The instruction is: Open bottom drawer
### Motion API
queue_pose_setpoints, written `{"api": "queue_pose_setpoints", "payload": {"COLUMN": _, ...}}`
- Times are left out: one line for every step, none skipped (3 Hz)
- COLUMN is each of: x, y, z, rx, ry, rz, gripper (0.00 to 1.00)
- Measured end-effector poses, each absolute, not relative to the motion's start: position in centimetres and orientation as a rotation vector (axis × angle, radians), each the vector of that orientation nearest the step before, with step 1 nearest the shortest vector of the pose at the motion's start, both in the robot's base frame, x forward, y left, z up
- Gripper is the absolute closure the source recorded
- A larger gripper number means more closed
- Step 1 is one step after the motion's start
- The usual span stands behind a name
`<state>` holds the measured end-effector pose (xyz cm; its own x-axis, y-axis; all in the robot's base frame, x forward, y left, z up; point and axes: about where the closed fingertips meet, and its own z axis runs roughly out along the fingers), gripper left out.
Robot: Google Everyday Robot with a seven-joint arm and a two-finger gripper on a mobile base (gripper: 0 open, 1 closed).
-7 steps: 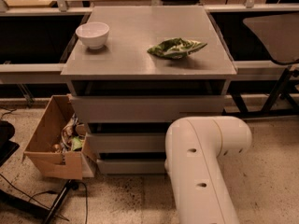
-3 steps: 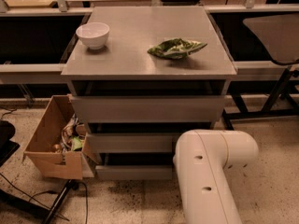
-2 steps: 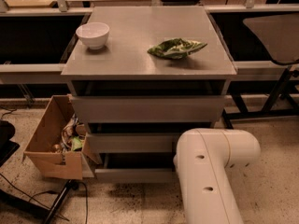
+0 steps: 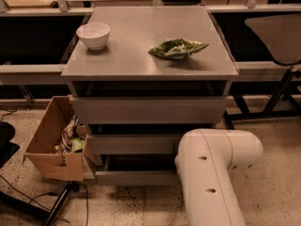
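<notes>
The grey cabinet (image 4: 141, 62) has three handleless drawers. The bottom drawer (image 4: 136, 177) is the lowest front, near the floor. It stands a little forward of the others, with a dark gap above it. My white arm (image 4: 211, 173) reaches down in front of the cabinet's lower right. My gripper is hidden behind that arm, somewhere by the right end of the bottom drawer. The middle drawer (image 4: 131, 144) and the top drawer (image 4: 146, 109) sit above it.
A white bowl (image 4: 93, 35) and a green crumpled bag (image 4: 177, 48) lie on the cabinet top. An open cardboard box (image 4: 47, 147) with clutter touches the cabinet's lower left. Cables (image 4: 28, 197) run over the floor at left. A chair (image 4: 277, 36) stands at right.
My arm has moved down and to the right. The bottom drawer front has come forward, and the gap above it has widened.
</notes>
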<state>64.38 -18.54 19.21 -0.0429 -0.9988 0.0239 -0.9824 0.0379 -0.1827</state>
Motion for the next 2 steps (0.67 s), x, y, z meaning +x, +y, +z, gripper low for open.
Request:
{"api": "queue_pose_setpoints", "payload": {"x": 61.95, "y": -20.74, "z": 19.51, "rx": -2.066, "ry": 2.232, "rz": -0.227, "gripper": 1.0}}
{"api": "queue_pose_setpoints", "payload": {"x": 61.95, "y": -20.73, "z": 19.5, "rx": -2.067, "ry": 2.232, "rz": -0.227, "gripper": 1.0}}
